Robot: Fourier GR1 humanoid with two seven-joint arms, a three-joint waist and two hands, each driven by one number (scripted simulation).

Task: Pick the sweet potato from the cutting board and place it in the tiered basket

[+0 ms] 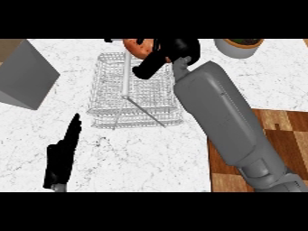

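The orange sweet potato (137, 47) is held at the far edge of the white wire tiered basket (135, 94), above its back rim. My right hand (171, 52) is shut on it, fingers curled round its right side and hiding part of it. The right forearm stretches from the lower right across the checkered wooden cutting board (291, 135), which has nothing on its visible part. My left hand (63, 153) rests open on the counter at the lower left, fingers straight and pointing away from me.
A grey box (19, 74) stands at the far left of the white marble counter. A grey pot with a brown rim (240, 46) sits at the back right, close to my right hand.
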